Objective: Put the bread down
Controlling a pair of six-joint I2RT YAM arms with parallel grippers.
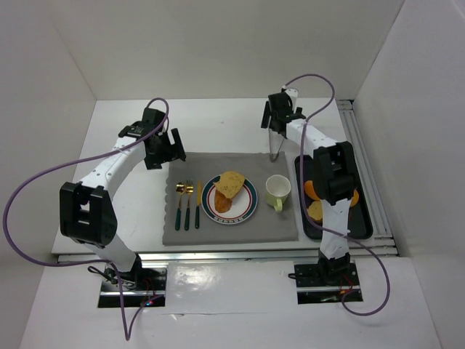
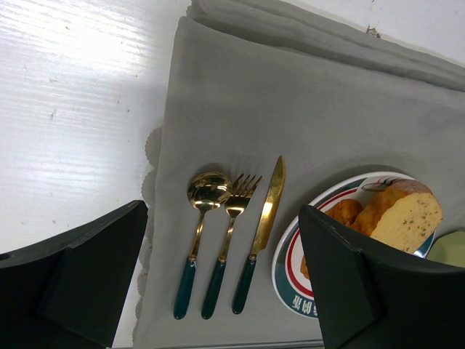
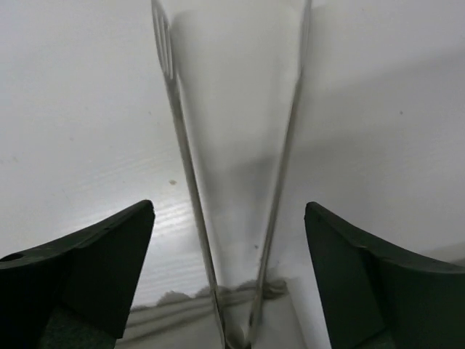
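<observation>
A slice of bread [image 1: 233, 182] lies on the striped plate [image 1: 247, 209] in the middle of the grey mat, leaning on a browner fried piece [image 1: 222, 201]. In the left wrist view the bread [image 2: 408, 214] shows at the right on the plate [image 2: 290, 251]. My right gripper [image 1: 278, 115] hangs open behind the mat over metal tongs [image 1: 275, 145]. In the right wrist view the tongs [image 3: 190, 174] lie on the white table between the spread fingers [image 3: 102, 262] of the right gripper [image 3: 229, 206], touching neither. My left gripper [image 1: 167, 149] [image 2: 221, 211] is open and empty over the mat's left part.
A gold spoon, fork and knife [image 1: 187, 203] with green handles lie left of the plate. A pale green cup [image 1: 277, 191] stands right of it. A black tray [image 1: 363, 218] with orange food sits at the far right. White walls enclose the table.
</observation>
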